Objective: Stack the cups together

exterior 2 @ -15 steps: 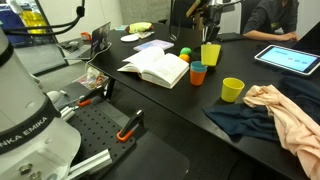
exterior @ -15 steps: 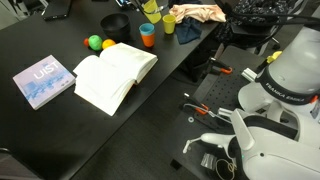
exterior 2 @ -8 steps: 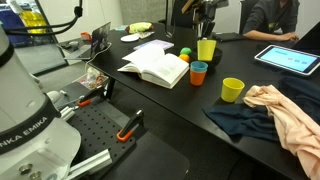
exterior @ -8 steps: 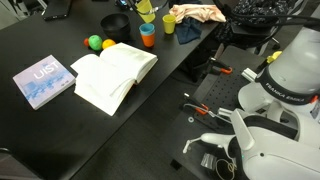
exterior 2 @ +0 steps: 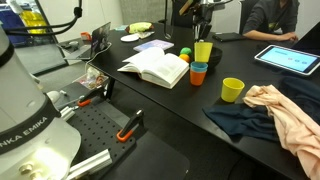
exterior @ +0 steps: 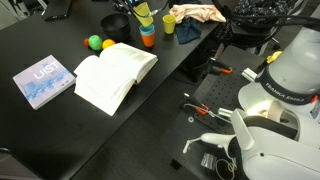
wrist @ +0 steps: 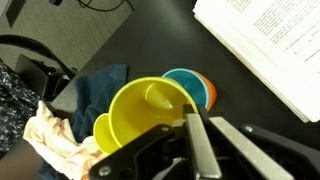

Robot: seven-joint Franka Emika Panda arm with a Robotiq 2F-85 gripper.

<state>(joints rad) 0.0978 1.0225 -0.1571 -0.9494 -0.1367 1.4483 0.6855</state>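
Note:
My gripper (wrist: 190, 122) is shut on the rim of a yellow cup (wrist: 140, 108) and holds it in the air. It shows in both exterior views (exterior: 143, 14) (exterior 2: 203, 52). Just below it and a little to one side stands an orange cup (exterior 2: 198, 76) with a blue cup (wrist: 184, 84) nested inside it; the pair also shows in an exterior view (exterior: 148, 36). The held cup hangs close above this pair without touching it. A second yellow-green cup (exterior 2: 232, 90) stands apart on the black table (exterior: 40, 40), near the cloths.
An open book (exterior: 115, 72) lies next to the cups, with a green ball (exterior: 94, 42) and an orange ball beside it. A closed blue book (exterior: 44, 80), a dark blue cloth (exterior 2: 240, 118), a peach cloth (exterior 2: 285, 115) and a tablet (exterior 2: 290, 60) lie around.
My gripper has carried the yellow cup a short way sideways, closer over the orange and blue pair. Nothing else has moved.

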